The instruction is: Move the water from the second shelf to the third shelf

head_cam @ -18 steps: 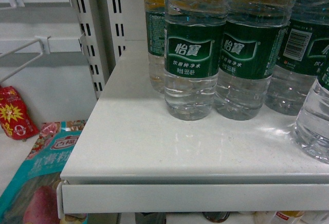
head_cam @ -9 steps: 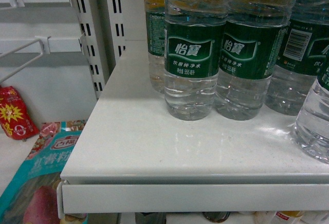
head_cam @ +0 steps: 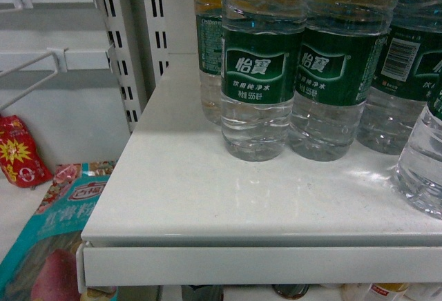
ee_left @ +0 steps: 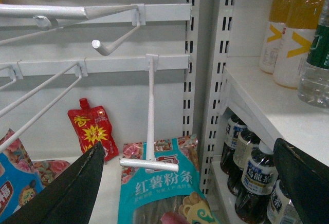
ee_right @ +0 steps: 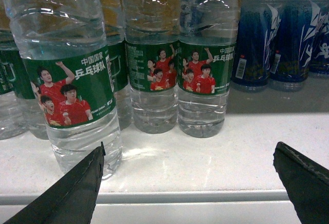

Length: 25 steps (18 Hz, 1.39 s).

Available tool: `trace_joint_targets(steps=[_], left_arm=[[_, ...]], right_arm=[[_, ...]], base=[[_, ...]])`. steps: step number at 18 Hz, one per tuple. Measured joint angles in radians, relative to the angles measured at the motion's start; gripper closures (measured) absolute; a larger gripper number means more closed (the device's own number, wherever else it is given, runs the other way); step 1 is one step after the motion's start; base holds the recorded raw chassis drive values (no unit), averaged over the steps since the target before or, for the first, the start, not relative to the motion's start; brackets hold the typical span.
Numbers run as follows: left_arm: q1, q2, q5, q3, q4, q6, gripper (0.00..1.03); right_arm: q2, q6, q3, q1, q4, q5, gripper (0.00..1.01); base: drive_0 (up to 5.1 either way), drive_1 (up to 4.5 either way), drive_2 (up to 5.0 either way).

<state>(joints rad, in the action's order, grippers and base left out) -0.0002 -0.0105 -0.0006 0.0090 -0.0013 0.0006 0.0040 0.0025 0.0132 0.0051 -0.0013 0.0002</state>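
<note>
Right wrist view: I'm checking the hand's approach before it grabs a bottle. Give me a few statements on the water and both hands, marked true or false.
1. The right hand is open. True.
2. The right hand already clamps a water bottle. False: nothing sits between its fingers; the nearest bottle stands just beyond the left finger.
3. The water bottles stand upright on the shelf. True.
4. The blue bottles stand left of the water. False: they stand on the right.
5. The left hand holds a snack bag. False: it is open and empty.

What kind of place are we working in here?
Most likely a shop aisle: rows of identical water bottles on a white metal shelf, empty peg hooks, and food packets below them.
</note>
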Motion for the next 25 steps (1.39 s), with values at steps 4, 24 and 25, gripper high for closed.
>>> trace_joint_targets(steps=[4, 24, 25], left_arm=[[0.0, 0.0, 0.0, 0.0, -0.002, 0.0, 0.05], [0.0, 0.0, 0.0, 0.0, -0.004, 0.0, 0.05], [0.0, 0.0, 0.0, 0.0, -0.003, 0.0, 0.05]], right_arm=[[0.0, 0.0, 0.0, 0.0, -0.001, 0.0, 0.03], [0.0, -0.003, 0.0, 0.0, -0.004, 0.0, 0.03], [0.0, -0.003, 0.0, 0.0, -0.003, 0.0, 0.03]], base=[[0.0, 0.0, 0.0], [0.0, 0.0, 0.0], [0.0, 0.0, 0.0]])
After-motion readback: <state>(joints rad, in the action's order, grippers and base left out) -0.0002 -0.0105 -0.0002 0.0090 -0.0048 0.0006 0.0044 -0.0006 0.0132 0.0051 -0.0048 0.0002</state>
